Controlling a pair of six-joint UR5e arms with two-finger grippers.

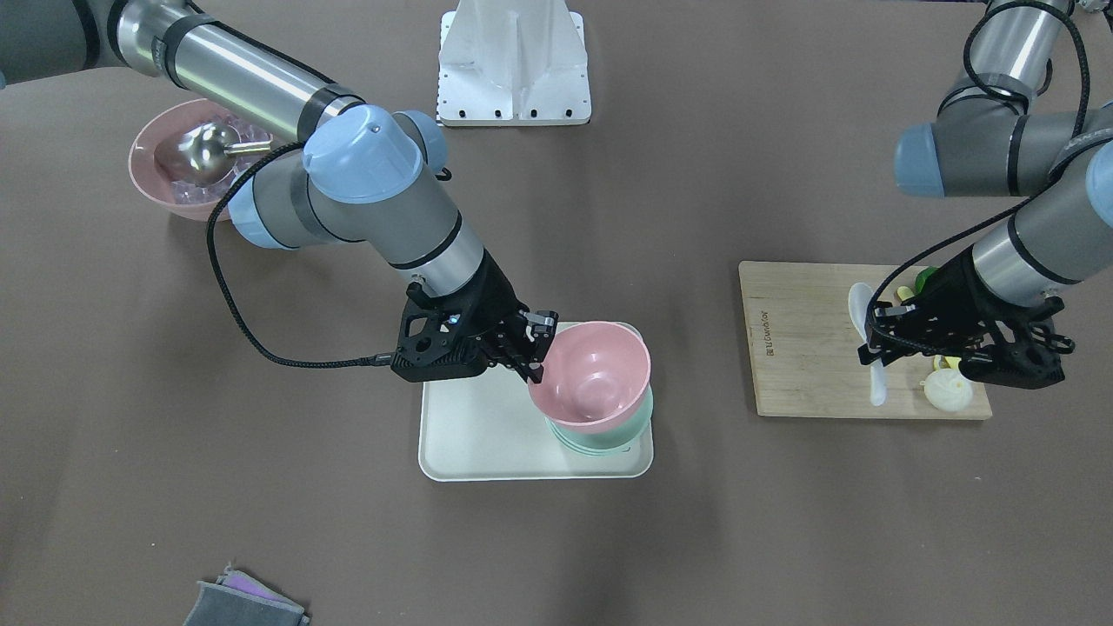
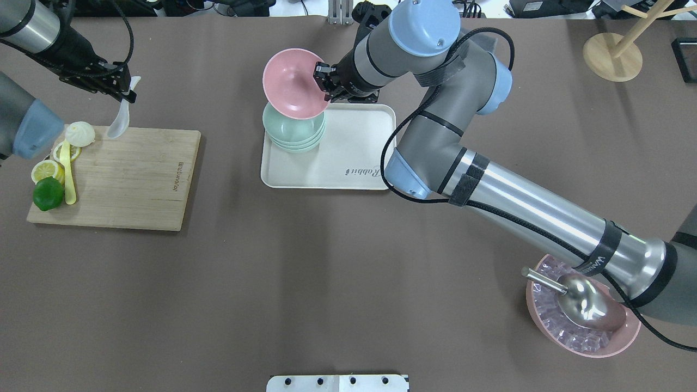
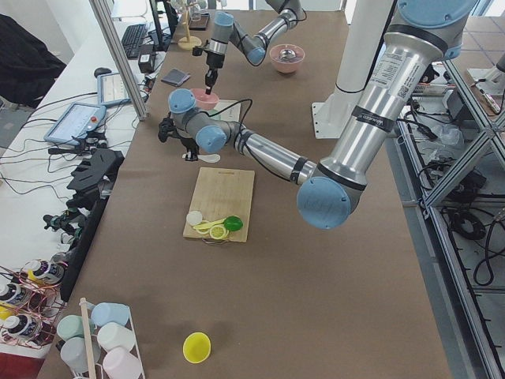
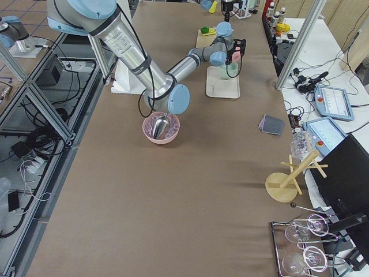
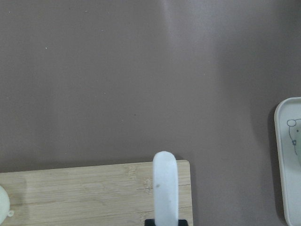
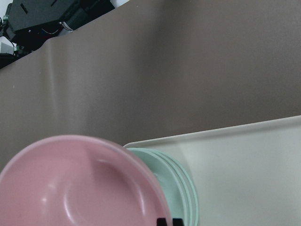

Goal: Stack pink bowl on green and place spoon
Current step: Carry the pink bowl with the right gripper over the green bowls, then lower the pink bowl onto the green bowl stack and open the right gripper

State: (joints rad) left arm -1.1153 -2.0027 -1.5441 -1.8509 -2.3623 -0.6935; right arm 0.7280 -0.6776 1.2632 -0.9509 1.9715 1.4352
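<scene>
My right gripper is shut on the rim of the small pink bowl and holds it tilted just above the stack of pale green bowls; it shows in the overhead view with the pink bowl over the green stack. My left gripper is shut on the handle of the white spoon and holds it above the far edge of the wooden board. In the front view the spoon hangs from this gripper.
The green stack stands on a cream tray. The board carries a white bun, lemon slices, a lime and a yellow utensil. A larger pink bowl with ice and metal scoop sits under my right arm.
</scene>
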